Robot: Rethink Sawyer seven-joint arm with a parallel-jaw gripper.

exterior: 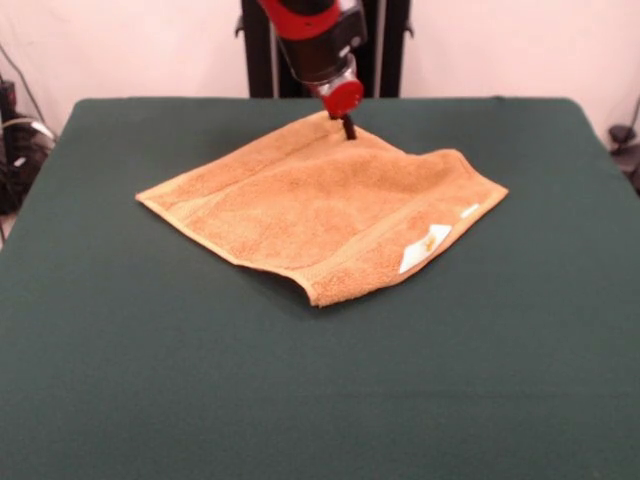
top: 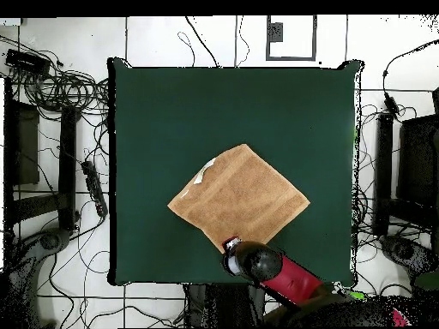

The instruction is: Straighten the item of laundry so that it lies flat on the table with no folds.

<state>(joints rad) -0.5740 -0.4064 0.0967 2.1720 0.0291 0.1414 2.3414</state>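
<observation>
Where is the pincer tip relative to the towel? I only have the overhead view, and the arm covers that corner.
Observer: In the front view, the pincer tip is down on the towel, right at the corner nearest the robot.
Operator: Does the rest of the towel lie flat?
Observer: Not quite. The corner nearest the front camera curls up off the table, with a shadow under it.
Operator: Anything else raised?
Observer: Yes, the far edge ripples upward beside the pincer, toward the corner on the front view's right.
</observation>
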